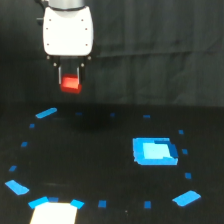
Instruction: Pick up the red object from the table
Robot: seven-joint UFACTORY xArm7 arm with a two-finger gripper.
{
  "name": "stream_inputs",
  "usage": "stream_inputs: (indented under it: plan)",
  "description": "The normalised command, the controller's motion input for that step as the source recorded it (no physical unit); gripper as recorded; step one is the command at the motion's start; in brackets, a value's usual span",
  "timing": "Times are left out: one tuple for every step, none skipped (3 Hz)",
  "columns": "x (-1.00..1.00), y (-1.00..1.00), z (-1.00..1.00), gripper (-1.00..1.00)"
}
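Observation:
The red object (71, 84) is a small bright red-orange block held between the fingers of my gripper (70, 83). The gripper hangs under the white arm housing (67, 31) at the upper part of the exterior view's left, well above the black table (100, 150). The jaws are shut on the block's sides. The block hangs clear of the table surface, with dark background behind it.
A large bright blue patch (155, 151) lies on the exterior view's right. Smaller blue patches sit at the far left (46, 113), near left (16, 187) and near right (186, 199). Small blue tape squares ring the surface. A pale rectangle (54, 213) sits at the bottom edge.

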Motion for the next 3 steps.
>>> stream_inputs:
  plan:
    - [0.15,0.18,0.15,-1.0]
    - [0.07,-0.4,0.01,-1.0]
    - [-0.35,-0.34,0.19,-1.0]
